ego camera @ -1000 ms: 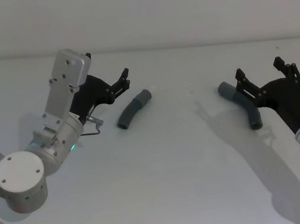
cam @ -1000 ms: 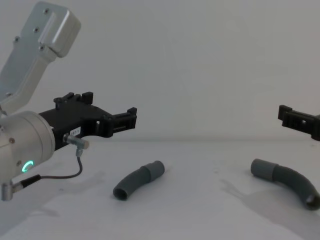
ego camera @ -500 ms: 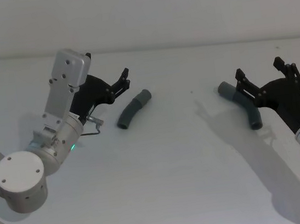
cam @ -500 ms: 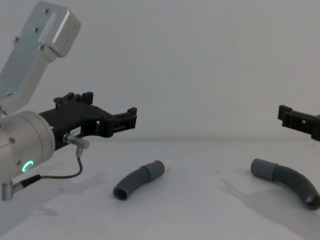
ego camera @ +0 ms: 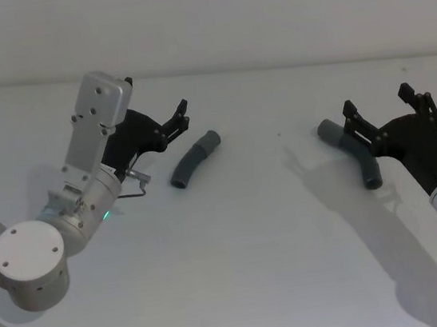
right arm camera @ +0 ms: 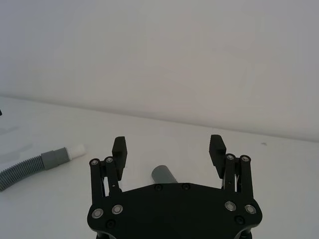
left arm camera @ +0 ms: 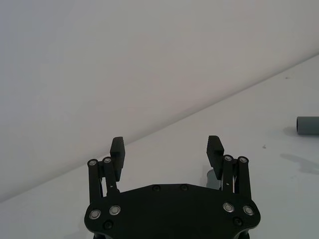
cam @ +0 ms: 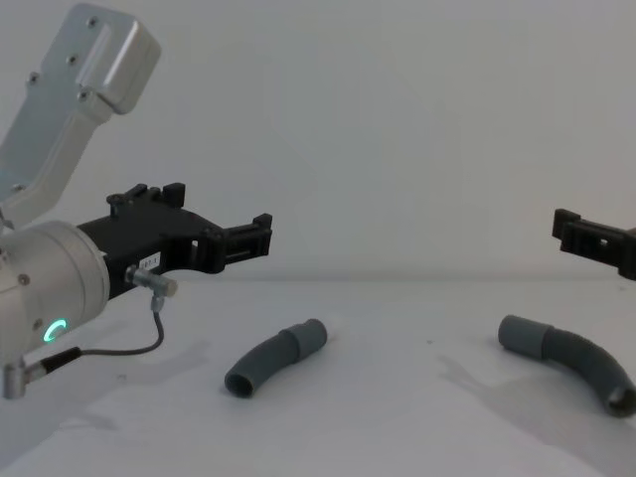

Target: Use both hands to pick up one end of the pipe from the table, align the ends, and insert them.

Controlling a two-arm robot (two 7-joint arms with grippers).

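Observation:
Two dark-grey curved pieces of the pipe lie apart on the white table (ego camera: 247,256). The left piece (ego camera: 195,159) (cam: 274,359) rests just right of my left gripper (ego camera: 182,113) (left arm camera: 166,148), which hovers open above the table. In the right wrist view this piece (right arm camera: 35,166) shows a white tip (right arm camera: 78,149) on its cuff. The right piece (ego camera: 352,152) (cam: 568,362) lies partly under my right gripper (ego camera: 377,100) (right arm camera: 168,146), also open and raised; its cuff end (right arm camera: 164,175) shows between the fingers. Neither gripper touches a piece.
A plain pale wall (cam: 417,139) stands behind the table's far edge. A thin cable loop (cam: 149,338) hangs under my left wrist. Bare tabletop lies between the two pieces and toward the front edge.

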